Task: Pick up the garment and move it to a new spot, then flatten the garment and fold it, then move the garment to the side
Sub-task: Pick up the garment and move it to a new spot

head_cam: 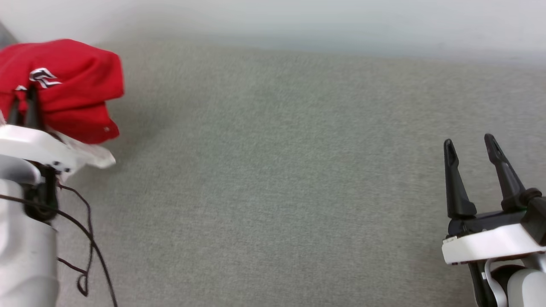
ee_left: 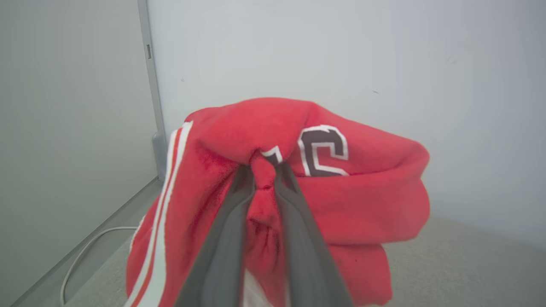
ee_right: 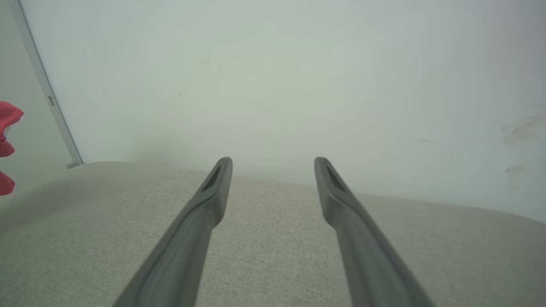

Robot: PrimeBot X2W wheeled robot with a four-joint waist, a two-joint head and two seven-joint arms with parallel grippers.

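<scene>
Left pincer (ee_left: 264, 170) on bunched red garment (ee_left: 362, 204)

Left claw (ee_left: 264, 170) stretched forward at the far left, its two dark fingers squeezed close on a pinch of the garment (ee_left: 362, 200), pale left forearm (head_cam: 25, 256) below, right claw (head_cam: 469, 147) low right, fingers spread wide, gripping nothing

The red soft-fabric jersey shirt (head_cam: 72, 81) with striped trim runs off the head view's left edge, and its folds hide most of the dark, white-outlined lettering (ee_left: 322, 149), leaving it unreadable. A pinched red fold covers the tips of the two long dark fingers of the left gripper (ee_left: 264, 170).
</scene>
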